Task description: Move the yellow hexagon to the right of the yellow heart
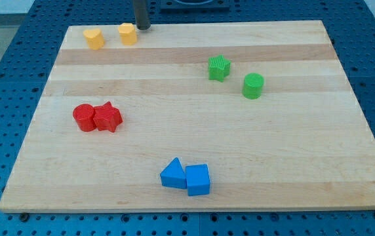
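The yellow hexagon [128,33] sits near the top left edge of the wooden board [194,137]. The yellow heart [94,38] lies just to its left, with a small gap between them. My tip [141,28] is at the board's top edge, right beside the hexagon's upper right side, touching it or nearly so. The rod runs up out of the view's top.
A red cylinder [82,117] and a red star [108,118] touch at the left middle. A green star [219,67] and a green cylinder [253,86] sit at the upper right. A blue triangle [172,174] and a blue cube [198,179] touch near the bottom.
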Robot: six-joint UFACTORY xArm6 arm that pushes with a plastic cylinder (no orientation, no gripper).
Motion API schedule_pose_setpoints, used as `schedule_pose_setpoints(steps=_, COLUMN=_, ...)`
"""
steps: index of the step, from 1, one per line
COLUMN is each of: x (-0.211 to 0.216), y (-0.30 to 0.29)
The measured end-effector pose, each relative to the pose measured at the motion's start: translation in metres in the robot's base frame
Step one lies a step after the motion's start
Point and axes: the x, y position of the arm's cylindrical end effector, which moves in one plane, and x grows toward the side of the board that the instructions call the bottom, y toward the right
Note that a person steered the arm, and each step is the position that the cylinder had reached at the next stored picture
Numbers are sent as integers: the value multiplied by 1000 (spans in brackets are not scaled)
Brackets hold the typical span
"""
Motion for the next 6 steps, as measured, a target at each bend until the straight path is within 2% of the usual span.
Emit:
schedule_pose_setpoints(steps=4, x=3, y=-37)
schedule_pose_setpoints(steps=6, x=23, y=-37)
